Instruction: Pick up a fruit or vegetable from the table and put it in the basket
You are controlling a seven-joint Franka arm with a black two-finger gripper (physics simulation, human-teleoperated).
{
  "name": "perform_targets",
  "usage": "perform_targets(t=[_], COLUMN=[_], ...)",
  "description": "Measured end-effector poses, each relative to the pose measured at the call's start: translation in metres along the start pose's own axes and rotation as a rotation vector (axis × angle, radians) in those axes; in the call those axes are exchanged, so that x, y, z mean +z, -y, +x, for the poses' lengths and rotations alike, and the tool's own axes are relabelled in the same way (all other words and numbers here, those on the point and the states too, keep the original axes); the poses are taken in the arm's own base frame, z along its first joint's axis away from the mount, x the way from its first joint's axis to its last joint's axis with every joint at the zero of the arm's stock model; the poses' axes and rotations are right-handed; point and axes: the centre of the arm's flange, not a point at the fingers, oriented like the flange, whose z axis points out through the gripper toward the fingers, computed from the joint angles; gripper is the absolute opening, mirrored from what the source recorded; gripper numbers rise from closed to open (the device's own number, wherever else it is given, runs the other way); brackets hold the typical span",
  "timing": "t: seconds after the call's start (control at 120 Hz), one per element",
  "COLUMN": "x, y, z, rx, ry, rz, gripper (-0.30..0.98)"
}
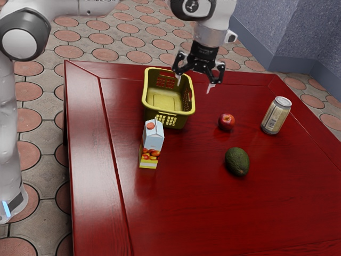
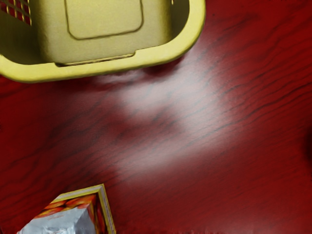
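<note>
A: Where is the gripper (image 1: 194, 86), and in what state?

B: Upper centre of the exterior view, raised above the red table (image 1: 186, 218). Its two fingers point downward and stand apart, with open space between them; the claw is released. In this view, one fingertip overlaps the far part of the basket (image 1: 169, 112), while the other lies to the exterior view's right of it.

A: And the fruit or vegetable named in the task?

B: Two candidates rest on the tabletop, outside the basket. The red apple (image 1: 226, 122) lies right of centre in the exterior view; the dark green, rough-skinned avocado (image 1: 237, 161) lies below it in the frame. The two are apart.

A: The remaining objects?

B: The yellow-green basket, with perforated sides, sits upright in the upper middle of the frame. The carton (image 1: 153, 137), white above and fruit-printed below, with an orange-red cap, stands just below the basket in the frame, left of centre. The can (image 1: 276, 116), pale gold with a silver top, stands toward the right edge, beyond the apple.

A: What does the wrist view add?

B: Part of the basket's rim and floor, the carton, and bare, glossy wood between these two, which shows that they do not touch.
</note>
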Motion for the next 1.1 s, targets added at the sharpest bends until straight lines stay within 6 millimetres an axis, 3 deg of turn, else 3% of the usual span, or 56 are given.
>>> perform_targets(t=[0.175, 0.308, 0.375, 0.475, 0.542, 0.617, 0.725, 0.917, 1.1], x=[0.003, -0.005, -0.011, -0.008, 0.009, 0.024, 0.052, 0.102, 0.114], y=[-0.013, -0.019, -0.044, -0.068, -0.092, -0.109, -0.123, -0.148, -0.156], z=[-0.047, -0.097, -0.116, -0.091, -0.080, -0.085, -0.096, -0.084, -0.074], rx=[-0.234, -0.275, -0.256, -0.299, -0.309, -0.295, -0.276, -0.285, -0.293], ry=[0.000, -0.005, -0.001, -0.009, -0.008, -0.008, -0.006, 0.003, 0.002], rz=[0.012, -0.002, -0.031, -0.049, -0.043, -0.033, -0.005, 0.015, -0.009], gripper=[0.69, 0.69, 0.69, 0.69, 0.69, 0.69, 0.69, 0.69, 0.69])
